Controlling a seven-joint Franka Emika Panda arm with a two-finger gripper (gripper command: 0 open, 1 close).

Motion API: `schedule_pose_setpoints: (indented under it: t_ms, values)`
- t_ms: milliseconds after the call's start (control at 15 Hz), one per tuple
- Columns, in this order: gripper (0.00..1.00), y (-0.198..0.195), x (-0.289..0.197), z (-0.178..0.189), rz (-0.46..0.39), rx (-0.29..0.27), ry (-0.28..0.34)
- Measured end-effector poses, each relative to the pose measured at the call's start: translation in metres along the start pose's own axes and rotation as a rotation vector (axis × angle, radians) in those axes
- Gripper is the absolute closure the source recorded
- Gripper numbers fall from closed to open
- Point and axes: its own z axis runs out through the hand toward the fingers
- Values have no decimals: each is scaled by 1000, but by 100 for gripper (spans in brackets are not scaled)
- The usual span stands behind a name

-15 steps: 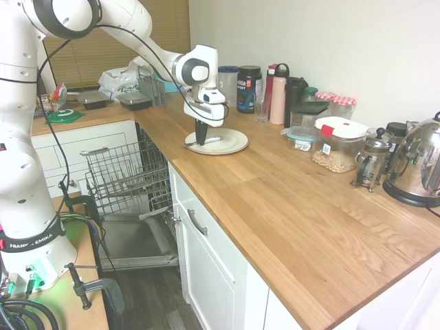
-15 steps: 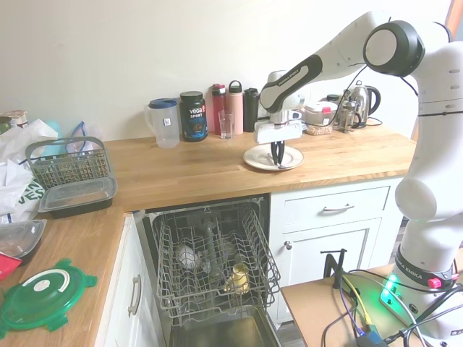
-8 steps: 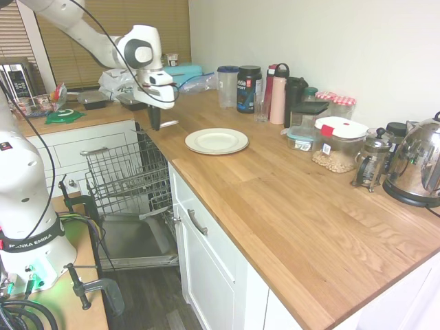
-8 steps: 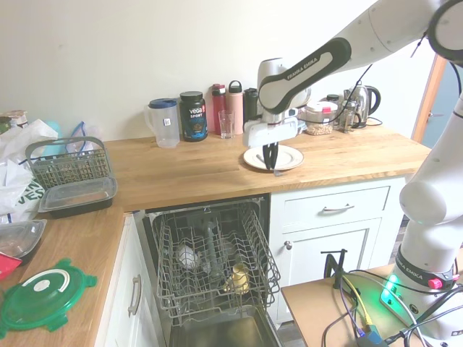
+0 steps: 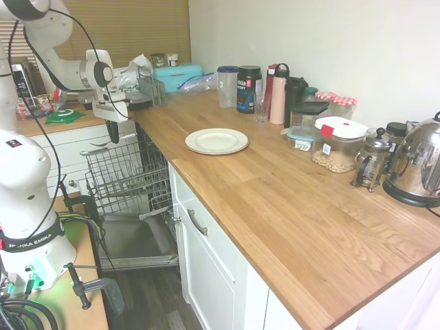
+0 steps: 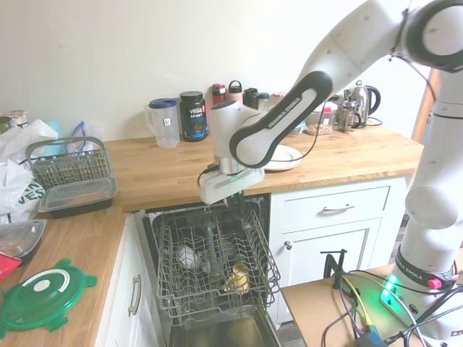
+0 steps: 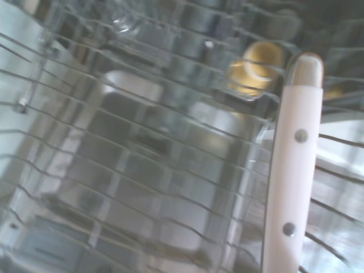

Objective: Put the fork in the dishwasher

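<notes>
One end effector [image 6: 237, 204] above the dishwasher's [image 6: 213, 264] grey wire rack.
It grips the fork [image 7: 290, 170]; pale riveted handle.

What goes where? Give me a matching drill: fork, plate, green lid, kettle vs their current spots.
Things:
1. fork
2. plate
3. green lid
4. kettle

Places:
a. counter end, beside the French press
b. in the gripper, over the dishwasher rack
c. mid-counter, nothing on it
d. counter across the dishwasher from the plate

Pairs: 1-b, 2-c, 3-d, 4-a
</notes>
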Motion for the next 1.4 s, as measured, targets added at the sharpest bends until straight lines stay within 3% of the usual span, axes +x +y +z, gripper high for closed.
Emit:
schedule_pose_setpoints:
  t_ms: [267, 333, 467, 867, 1200, 1400]
  values:
    - [100, -74, 10, 27, 37, 15, -81]
    - [0, -86, 13, 35, 54, 11, -112]
    - [0, -97, 20, 39, 77, 8, -148]
    - [0, -95, 38, 22, 99, 32, -161]
    - [0, -80, 46, 11, 99, 38, -168]
    - [0, -55, 65, -22, 124, 85, -144]
